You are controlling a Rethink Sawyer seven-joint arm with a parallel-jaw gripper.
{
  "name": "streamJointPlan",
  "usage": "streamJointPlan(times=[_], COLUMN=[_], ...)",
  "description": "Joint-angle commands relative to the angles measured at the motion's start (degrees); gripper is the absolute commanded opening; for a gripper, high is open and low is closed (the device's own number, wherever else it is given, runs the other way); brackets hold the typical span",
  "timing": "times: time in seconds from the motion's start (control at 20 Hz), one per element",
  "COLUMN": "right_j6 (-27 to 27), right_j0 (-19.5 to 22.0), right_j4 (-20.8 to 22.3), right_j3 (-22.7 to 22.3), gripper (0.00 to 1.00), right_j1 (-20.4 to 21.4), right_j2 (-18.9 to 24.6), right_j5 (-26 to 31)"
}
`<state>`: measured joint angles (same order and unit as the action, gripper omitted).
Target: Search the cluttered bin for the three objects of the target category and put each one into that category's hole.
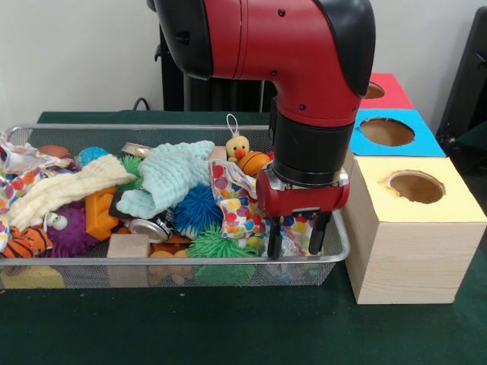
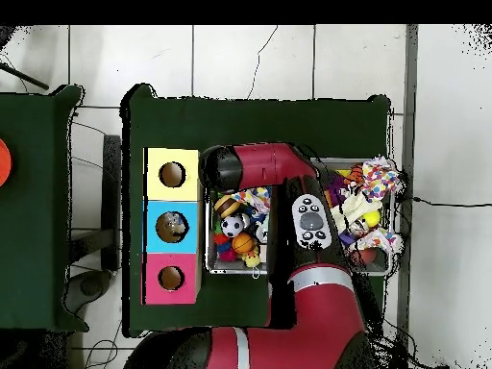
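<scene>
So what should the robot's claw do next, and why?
Probably dip straight down a little. The gripper hangs open over the polka-dot bag at the wire bin's end nearest the yellow box, holding nothing, so lowering would put its fingers around something.

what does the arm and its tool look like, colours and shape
The arm is thick and rounded, glossy red shells with black joint caps and a black cylindrical wrist. The tool has a red block body and two slim black fingers. From overhead, a grey panel with dark buttons sits on the arm.
</scene>
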<state>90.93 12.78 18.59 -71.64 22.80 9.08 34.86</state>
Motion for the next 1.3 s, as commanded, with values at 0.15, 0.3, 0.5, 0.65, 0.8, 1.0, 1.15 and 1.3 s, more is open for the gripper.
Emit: streamJointPlan(times=[0.15, 0.3, 0.5, 0.65, 0.8, 1.0, 1.15, 1.3], right_j6=[8.8, 9.2, 9.0, 8.9, 9.3, 8.8, 8.8, 8.6], right_j0=[0.4, 0.2, 0.3, 0.5, 0.4, 0.5, 0.5, 0.5], right_j4=[-0.1, 0.0, -0.1, 0.0, 0.2, 0.2, 0.2, 0.2], right_j3=[-0.6, -0.5, -0.5, 0.0, 0.7, 0.7, 0.7, 0.7], gripper=[1.0, 1.0, 1.0, 1.0, 1.0, 1.0, 1.0, 1.0], right_j1=[-5.6, -5.9, -5.9, -6.9, -7.9, -7.8, -8.0, -7.8], right_j2=[-0.4, -0.6, -0.5, -0.3, -0.5, -0.4, -0.5, -0.5], right_j5=[-4.0, -4.3, -4.4, -4.8, -6.1, -5.7, -5.7, -5.2])
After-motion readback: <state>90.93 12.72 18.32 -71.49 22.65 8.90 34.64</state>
